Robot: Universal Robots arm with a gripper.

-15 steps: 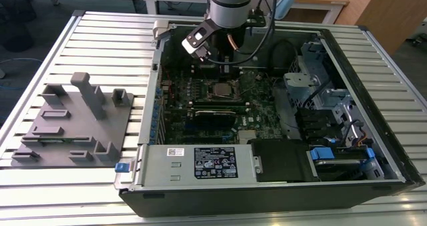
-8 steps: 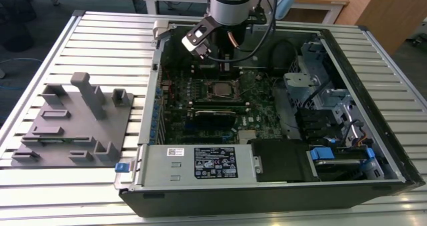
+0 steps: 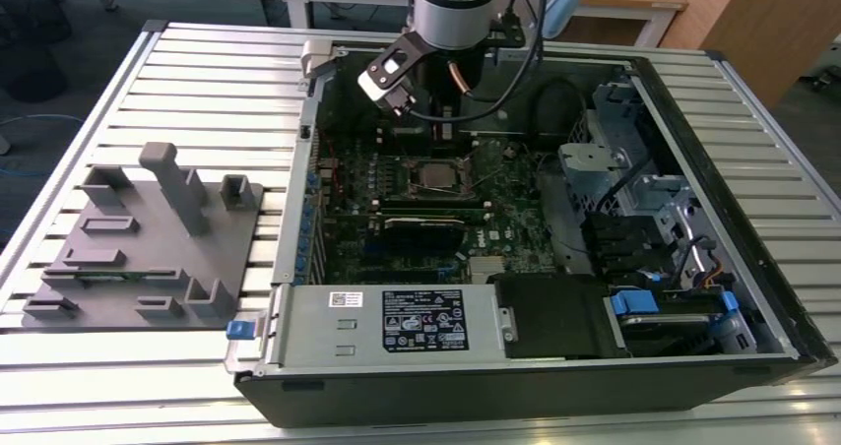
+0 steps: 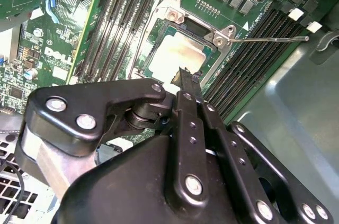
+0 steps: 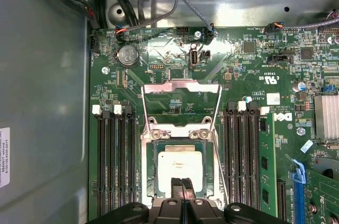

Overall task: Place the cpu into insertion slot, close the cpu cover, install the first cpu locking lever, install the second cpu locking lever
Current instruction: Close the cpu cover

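Computer case lies open on its side on a slatted table, with the robot arm reaching down into its far end. Inside, the green motherboard fills the floor of the case.

In the first wrist view the insertion slot, a dark square with a silver rim, sits between banks of long black memory slots. The cpu cover is swung up off the slot; board shows through the window of its thin silver frame. In the second wrist view a thin wire locking lever juts out over the memory slots.

The cpu lies flat in the slot, a small square with a dull pale-silver top that catches glare, edged in green.

The gripper has its two black fingers pressed together with nothing between them, their tips over the cpu's near edge; whether they touch it cannot be told.
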